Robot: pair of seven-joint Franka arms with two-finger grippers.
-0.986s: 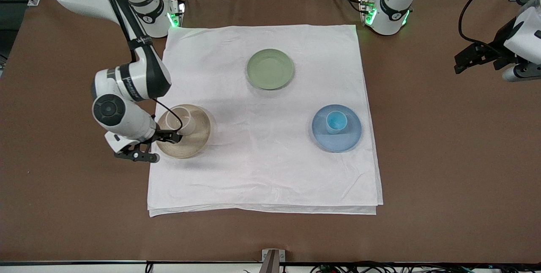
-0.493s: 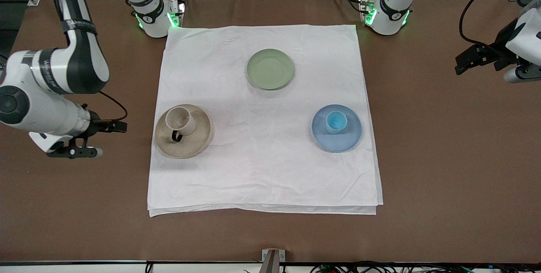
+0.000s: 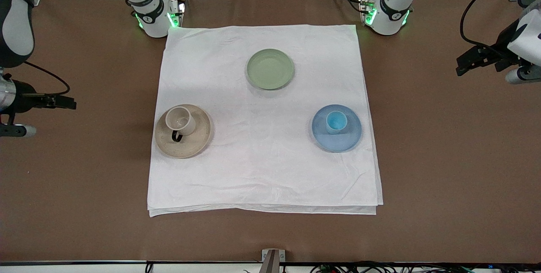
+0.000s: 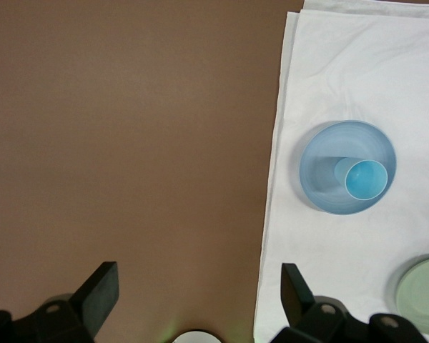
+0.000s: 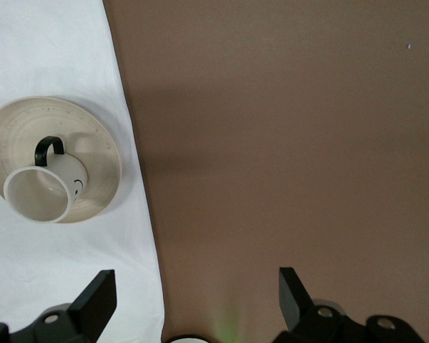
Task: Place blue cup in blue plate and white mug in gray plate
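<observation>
The white mug (image 3: 181,121) stands upright on the gray plate (image 3: 195,143), its dark handle toward the front camera. The blue cup (image 3: 336,121) stands upright in the blue plate (image 3: 340,141). My right gripper (image 3: 69,104) is open and empty over bare table at the right arm's end, well apart from the mug. My left gripper (image 3: 463,63) is open and empty over bare table at the left arm's end. The right wrist view shows the mug (image 5: 43,189) on its plate (image 5: 100,153) past my open gripper (image 5: 196,286). The left wrist view shows the cup (image 4: 365,179) in its plate (image 4: 320,179) past my open gripper (image 4: 200,286).
A pale green plate (image 3: 270,69) lies empty on the white cloth (image 3: 262,171), nearer the robot bases; it also shows in the left wrist view (image 4: 423,294). All three plates lie on the cloth. Brown table surrounds the cloth.
My right gripper has drawn away from the white mug's handle toward the right arm's end of the table, leaving the mug on the gray plate. The left arm has hardly moved.
</observation>
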